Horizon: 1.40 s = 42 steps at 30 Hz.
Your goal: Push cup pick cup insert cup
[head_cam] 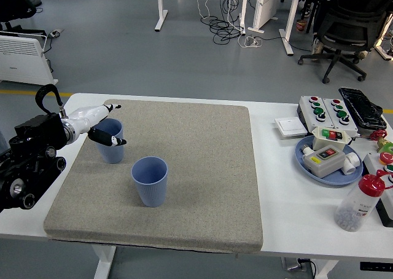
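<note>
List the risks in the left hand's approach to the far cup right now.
1. The left hand reaches the far cup near its rim with fingers spread; a push that high may tip the upright cup rather than slide it.
2. The near cup stands close by on the grey mat; a strong push could knock the cups together and topple one.
3. The mat's rough surface may drag on the cup's base, adding to the tipping risk.
</note>
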Available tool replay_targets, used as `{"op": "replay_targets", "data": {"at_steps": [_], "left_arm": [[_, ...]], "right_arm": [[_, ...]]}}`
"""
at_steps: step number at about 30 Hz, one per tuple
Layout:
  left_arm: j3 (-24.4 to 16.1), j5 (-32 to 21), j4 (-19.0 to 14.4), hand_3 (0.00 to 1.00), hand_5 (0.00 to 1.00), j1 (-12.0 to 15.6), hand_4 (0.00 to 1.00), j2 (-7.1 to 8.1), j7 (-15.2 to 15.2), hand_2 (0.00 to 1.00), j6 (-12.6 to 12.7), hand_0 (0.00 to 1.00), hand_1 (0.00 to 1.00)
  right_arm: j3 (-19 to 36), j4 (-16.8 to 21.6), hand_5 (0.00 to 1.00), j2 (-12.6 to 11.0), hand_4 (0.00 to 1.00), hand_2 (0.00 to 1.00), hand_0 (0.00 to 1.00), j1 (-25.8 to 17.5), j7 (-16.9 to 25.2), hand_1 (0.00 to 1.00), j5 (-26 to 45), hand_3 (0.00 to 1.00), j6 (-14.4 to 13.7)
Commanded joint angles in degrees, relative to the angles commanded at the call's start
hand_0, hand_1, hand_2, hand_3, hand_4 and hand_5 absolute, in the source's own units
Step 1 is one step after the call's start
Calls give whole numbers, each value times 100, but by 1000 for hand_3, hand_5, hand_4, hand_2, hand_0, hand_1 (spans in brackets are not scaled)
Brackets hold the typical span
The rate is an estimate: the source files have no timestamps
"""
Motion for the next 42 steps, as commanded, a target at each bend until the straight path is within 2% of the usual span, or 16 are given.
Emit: {"op": "replay_targets", "data": {"at_steps": [4, 5, 6, 11, 15, 16, 18, 22, 24, 29, 30, 33, 35, 36, 41, 42], "left_arm": [[-344, -489, -420, 998, 586, 210, 920, 100, -275, 998, 179, 973, 957], [-410, -632, -566, 998, 586, 277, 920, 143, -328, 998, 159, 973, 957], [-437, -807, -774, 984, 643, 351, 932, 215, -390, 998, 105, 988, 965], [-289, -1332, -1423, 984, 643, 420, 932, 471, -361, 998, -195, 988, 965], [-127, -1682, -1999, 964, 658, 423, 939, 748, -79, 989, -749, 984, 963], [-26, -1733, -2223, 964, 658, 444, 939, 880, 72, 989, -968, 984, 963], [218, -1711, -2648, 966, 615, 459, 961, 1087, 265, 987, -1347, 969, 962], [661, -1541, -3218, 966, 615, 434, 961, 1317, 543, 987, -1856, 969, 962], [811, -1451, -3349, 984, 570, 421, 973, 1352, 592, 995, -1953, 967, 963], [951, -1220, -3447, 984, 570, 432, 973, 1282, 652, 995, -2000, 967, 963], [955, -1218, -3454, 998, 529, 435, 967, 1277, 656, 998, -2005, 945, 958], [1095, -1215, -3526, 998, 529, 422, 967, 1259, 647, 998, -2016, 945, 958], [1180, -1194, -3511, 998, 529, 399, 967, 1220, 634, 998, -2006, 945, 958], [1214, -1152, -3488, 998, 481, 388, 947, 1193, 627, 988, -1998, 871, 925], [1369, -909, -3428, 998, 481, 362, 947, 1118, 622, 988, -2008, 871, 925], [1398, -885, -3431, 970, 303, 363, 865, 1116, 618, 935, -2008, 741, 855]], "right_arm": [[-21, -3, 461, -1, 68, 645, 705, 14, 13, 641, 33, 569, 0], [-25, -4, 461, -1, 68, 645, 705, 20, 15, 641, 40, 569, 0], [-41, -4, 461, -1, 68, 645, 705, 28, 26, 641, 74, 569, -2], [-51, -7, 461, 0, 68, 645, 705, 42, 38, 641, 102, 569, -3], [-48, -9, 461, -2, 68, 645, 705, 55, 38, 640, 90, 569, -1], [-57, -10, 461, -4, 68, 645, 705, 55, 43, 640, 106, 569, -2], [-73, -10, 460, -7, 69, 645, 706, 55, 51, 640, 142, 569, -2], [-69, -10, 460, -9, 69, 645, 706, 56, 46, 640, 132, 569, -2], [-66, -11, 460, -10, 69, 645, 706, 53, 44, 640, 129, 569, -2], [-56, -12, 460, -7, 69, 645, 706, 54, 39, 640, 107, 569, 0], [-56, -12, 460, -7, 69, 645, 706, 54, 39, 641, 108, 569, 0], [-72, -12, 460, -8, 69, 645, 706, 56, 48, 641, 138, 569, -1], [-67, -12, 460, -8, 69, 645, 706, 57, 45, 641, 129, 569, 0], [-65, -12, 460, -8, 69, 645, 705, 57, 42, 641, 121, 569, 1], [-66, -10, 460, -11, 69, 645, 705, 58, 41, 641, 115, 569, 3], [-71, -10, 460, -12, 69, 645, 705, 57, 44, 640, 125, 569, 2]]}}
